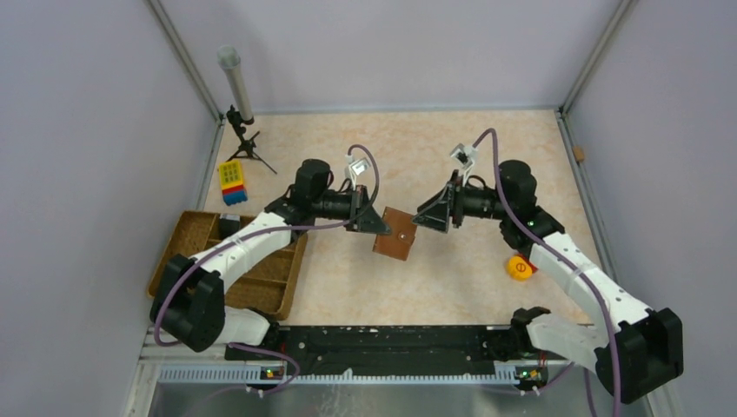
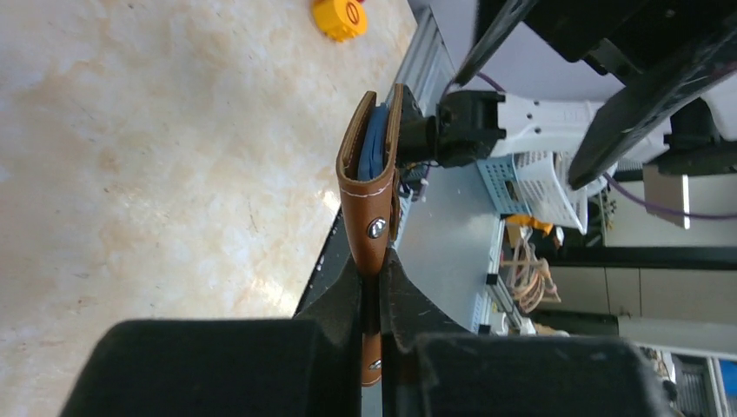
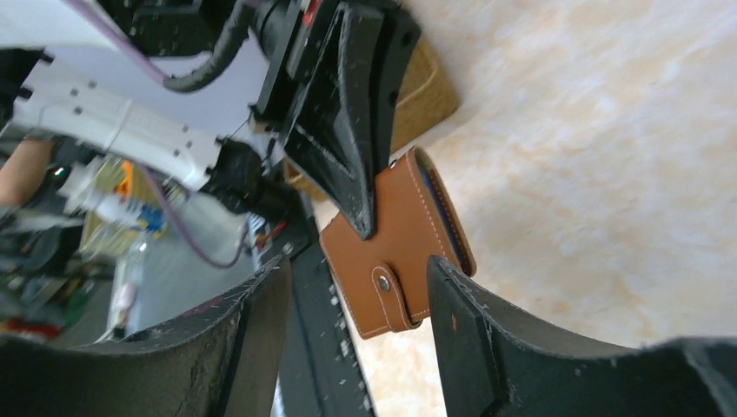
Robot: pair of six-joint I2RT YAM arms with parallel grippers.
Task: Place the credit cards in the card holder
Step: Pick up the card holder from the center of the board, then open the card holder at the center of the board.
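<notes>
Now my left gripper, wrist turned level, pinches the card holder; my right gripper faces it, fingers spread.

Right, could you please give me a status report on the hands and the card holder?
Left hand shut on card holder. Right hand open just short of it. Blue card inside. Nothing in the way.

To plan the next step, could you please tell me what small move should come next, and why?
Probably close the right gripper on the card holder. Its jaws stand open just short of the holder, gripping nothing, while the left gripper is shut on the holder's edge and carries it above the table, a bluish card already tucked inside.
</notes>
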